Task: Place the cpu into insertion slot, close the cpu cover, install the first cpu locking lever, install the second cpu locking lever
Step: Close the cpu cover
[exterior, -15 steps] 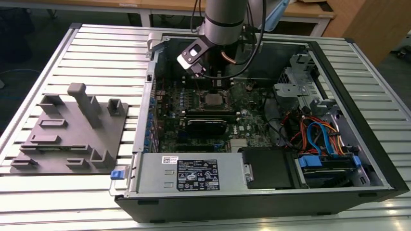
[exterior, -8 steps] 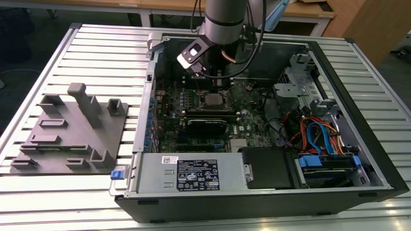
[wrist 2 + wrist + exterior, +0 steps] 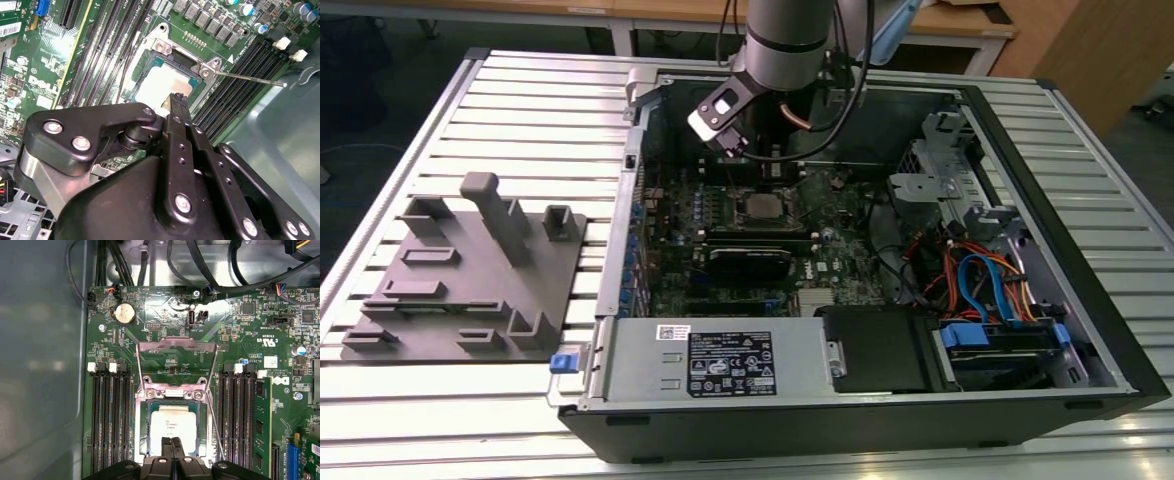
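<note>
Step 1 is judged done: the cpu (image 3: 172, 422) is seen seated flat in the insertion slot (image 3: 144, 432), directly under the tips of the tool (image 3: 172, 441). The step in hand is judged to be the changeover btwn placing and cover closing. The cpu cover (image 3: 177, 344) is not yet shut. It is swung up off the socket, just beyond the tool tips on the chip's far side, w/ the green motherboard (image 3: 165, 315) visible thru its window. One thin wire locking lever (image 3: 250, 79) is seen released, angled out to one side of the tool and apart from the frame. Neither lever step is done.

Tool state: the fingers (image 3: 167, 447) are brought fully together, w/ no gap seen btwn them in the first wrist view, and nothing is gripped. The tips are poised over the chip's edge nearest the tool body. Whether the metal top is actually touched can't be told.

Closing the cover, as judged, calls for the tool to be cleared off the chip first, since the frame's swing path runs thru the spot taken up by the tips. The frame's free edge then has to be pushed over & down w/o the cpu being nudged out of its seat.

In the exterior view the arm is seen reaching down into the open PC case (image 3: 881, 420), which is set on the slatted tabletop (image 3: 520, 90).
</note>
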### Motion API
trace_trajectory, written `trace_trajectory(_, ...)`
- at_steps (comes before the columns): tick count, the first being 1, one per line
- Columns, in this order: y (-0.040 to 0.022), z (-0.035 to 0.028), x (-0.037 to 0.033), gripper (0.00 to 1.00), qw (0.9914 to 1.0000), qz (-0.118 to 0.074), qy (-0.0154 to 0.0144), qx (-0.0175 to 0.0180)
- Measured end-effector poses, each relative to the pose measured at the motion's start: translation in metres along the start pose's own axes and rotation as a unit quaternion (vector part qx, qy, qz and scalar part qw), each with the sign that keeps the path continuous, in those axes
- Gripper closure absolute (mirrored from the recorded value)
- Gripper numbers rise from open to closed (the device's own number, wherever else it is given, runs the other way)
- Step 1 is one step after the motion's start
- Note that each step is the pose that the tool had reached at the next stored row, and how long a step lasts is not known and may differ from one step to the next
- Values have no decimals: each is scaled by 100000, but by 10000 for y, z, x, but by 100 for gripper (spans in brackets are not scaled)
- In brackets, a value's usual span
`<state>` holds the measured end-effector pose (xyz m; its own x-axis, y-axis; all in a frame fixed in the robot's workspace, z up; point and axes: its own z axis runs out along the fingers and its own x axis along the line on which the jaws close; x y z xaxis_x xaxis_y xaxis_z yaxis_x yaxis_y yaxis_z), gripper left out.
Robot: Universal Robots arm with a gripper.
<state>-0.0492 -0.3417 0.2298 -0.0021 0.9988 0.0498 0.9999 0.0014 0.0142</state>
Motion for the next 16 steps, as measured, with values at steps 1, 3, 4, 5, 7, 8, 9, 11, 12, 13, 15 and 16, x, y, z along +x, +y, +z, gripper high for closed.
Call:
trace_trajectory(1,0,-1,0,89,100000,1,-11,7)
trace_trajectory(3,0,-3,0,89,100000,4,-14,7)
trace_trajectory(4,0,-4,0,89,100000,3,-15,9)
trace_trajectory(5,0,-5,0,89,100000,3,-19,11)
trace_trajectory(7,0,-12,0,89,100000,3,-33,18)
trace_trajectory(8,0,-15,0,89,100000,3,-24,12)
trace_trajectory(9,0,-16,0,89,100000,3,-11,5)
trace_trajectory(11,0,-20,1,89,100000,2,-17,10)
trace_trajectory(12,0,-23,1,89,100000,1,-20,11)
trace_trajectory(13,0,-26,1,89,100000,4,-20,11)
trace_trajectory(15,0,-33,1,89,100000,3,-20,11)
trace_trajectory(16,0,-37,1,89,100000,4,-17,10)
